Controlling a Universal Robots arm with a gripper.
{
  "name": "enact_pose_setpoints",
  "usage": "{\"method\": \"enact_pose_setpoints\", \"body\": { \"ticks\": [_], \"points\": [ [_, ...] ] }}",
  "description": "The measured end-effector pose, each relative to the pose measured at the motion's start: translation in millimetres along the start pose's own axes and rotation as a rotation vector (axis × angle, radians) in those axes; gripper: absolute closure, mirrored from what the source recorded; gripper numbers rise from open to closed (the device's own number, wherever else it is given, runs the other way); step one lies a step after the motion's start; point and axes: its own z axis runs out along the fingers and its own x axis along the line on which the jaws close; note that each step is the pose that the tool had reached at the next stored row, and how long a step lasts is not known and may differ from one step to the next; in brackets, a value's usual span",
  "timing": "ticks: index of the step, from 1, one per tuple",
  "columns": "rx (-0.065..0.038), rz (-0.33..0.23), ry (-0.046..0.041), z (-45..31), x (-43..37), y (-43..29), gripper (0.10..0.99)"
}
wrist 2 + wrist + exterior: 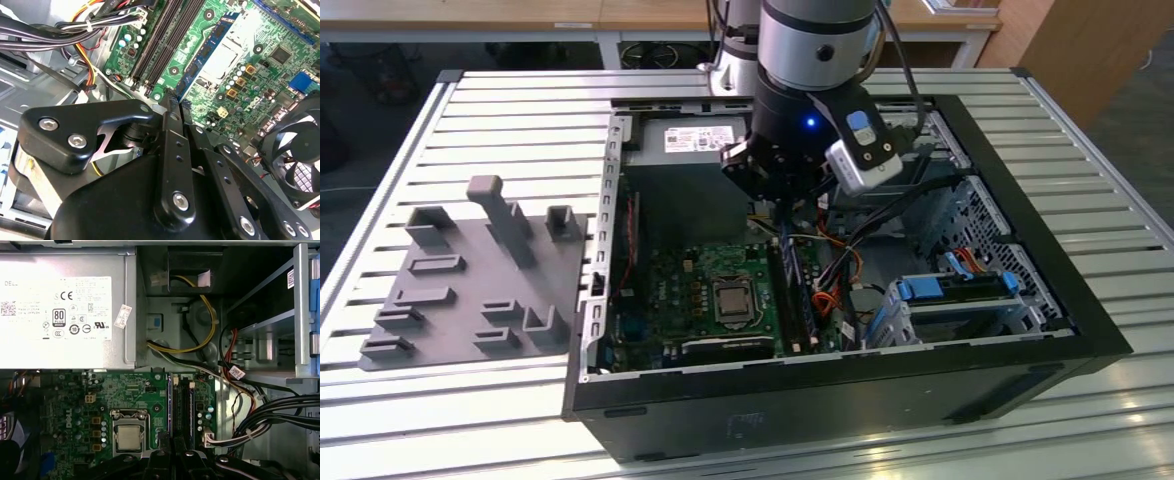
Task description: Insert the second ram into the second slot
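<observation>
A: Fingers, quick?
B: Narrow. The gripper (781, 226) hangs straight down inside the open computer case (854, 395). In the second wrist view the fingers (170, 140) close together on the near end of the second ram (202, 61). The gap looks no wider than the board, so I read it as clamped on it.

A: Where is the ram?
B: It stands on edge over the motherboard (674, 290), just beside the processor socket (232, 45) and parallel to the black slots (157, 47). I can't tell whether it's fully seated or only resting in the slot mouth.

A: Why on edge?
B: My read is that the contact edge has to face down into the slot. Pinching across the thin board leaves that edge free.

A: Why is the arm so vertical?
B: The case walls box it in. The cable bundle (75, 25) runs just beside the slots, and the fan (300, 150) is near the socket. Straight down is probably the one open lane.

A: Anything outside the case?
B: In the exterior view a grey parts holder (467, 290) sits on the slatted counter (520, 110), at 9 o'clock from the case and right beside it. The slot row lies at 6 o'clock from the gripper, and the drive bay (961, 290) at 4 o'clock.
</observation>
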Motion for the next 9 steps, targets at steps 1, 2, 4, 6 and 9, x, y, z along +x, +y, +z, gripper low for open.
{"method": "enact_pose_setpoints", "body": {
  "ticks": [1,2,4,6,9],
  "points": [
    [0.000,0.000,0.0000,0.8,0.0,-0.1,0.949],
    [0.000,0.000,0.0001,1.5,0.0,-0.2,0.949],
    [0.000,0.000,0.0001,2.7,0.0,-0.2,0.949],
    [0.000,0.000,0.0001,4.2,0.0,-0.3,0.949],
    [0.000,0.000,0.0011,7.3,0.0,-0.9,0.949]
  ]
}}
